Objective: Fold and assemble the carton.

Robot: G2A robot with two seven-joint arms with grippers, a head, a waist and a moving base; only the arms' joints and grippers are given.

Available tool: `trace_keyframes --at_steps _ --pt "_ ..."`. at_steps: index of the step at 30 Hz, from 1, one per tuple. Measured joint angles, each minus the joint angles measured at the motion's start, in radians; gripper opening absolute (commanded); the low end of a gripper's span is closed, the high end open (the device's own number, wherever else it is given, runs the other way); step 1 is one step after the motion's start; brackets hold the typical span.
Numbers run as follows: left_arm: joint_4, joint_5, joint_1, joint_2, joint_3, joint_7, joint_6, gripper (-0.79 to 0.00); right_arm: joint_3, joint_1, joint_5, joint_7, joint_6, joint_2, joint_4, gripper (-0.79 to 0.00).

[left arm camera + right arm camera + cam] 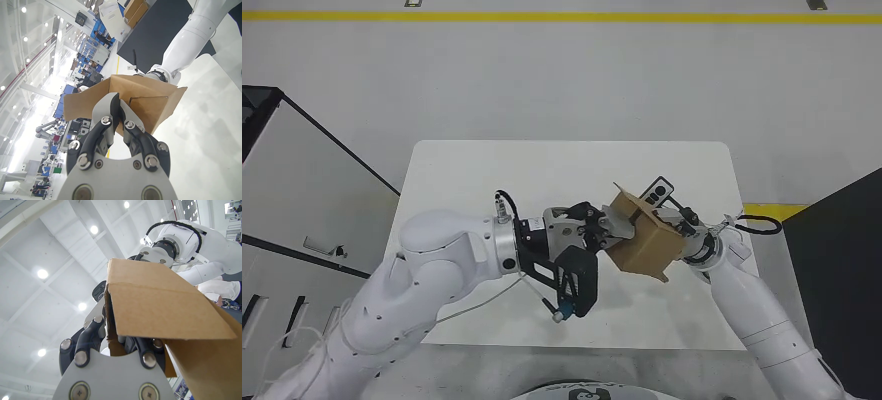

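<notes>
**Top view.** From above my arms, the carton (642,245) hangs tilted over the white table (462,180), caught between both sets of fingers. The left fingers (602,232) meet it on one side and the right fingers (674,214) on the opposite side, so the brown box sits directly between them. One flap (622,195) sticks up just beyond the left fingers.

**Left wrist view.** My left fingers (103,109) are pressed together on a carton (149,102) edge, with the cardboard pinched between the dark pads. A loose flap (83,106) spreads to one side of the fingertips. To the other side is a panel with a cut line. The right arm (189,37) reaches the carton's far wall, straight past the fingertips. The table (208,123) lies beneath, apart from the box.

**Right wrist view.** One of the right fingers (94,313) lies against the outside of a carton (151,302) wall. The wall's rough edge runs down between the fingers. The other finger is inside, covered by a folded flap (170,321) that juts over it. From the wall's path between them, I read these fingers as clamped on it. The left arm's wrist (164,249) shows beyond the carton's far edge.
</notes>
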Motion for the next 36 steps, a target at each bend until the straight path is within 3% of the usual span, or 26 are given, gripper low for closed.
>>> trace_keyframes --at_steps 36 --pt "0.000 0.000 -0.004 -0.006 -0.003 0.002 0.011 -0.785 0.000 0.000 0.000 0.000 0.000 0.000 0.000 -0.785"
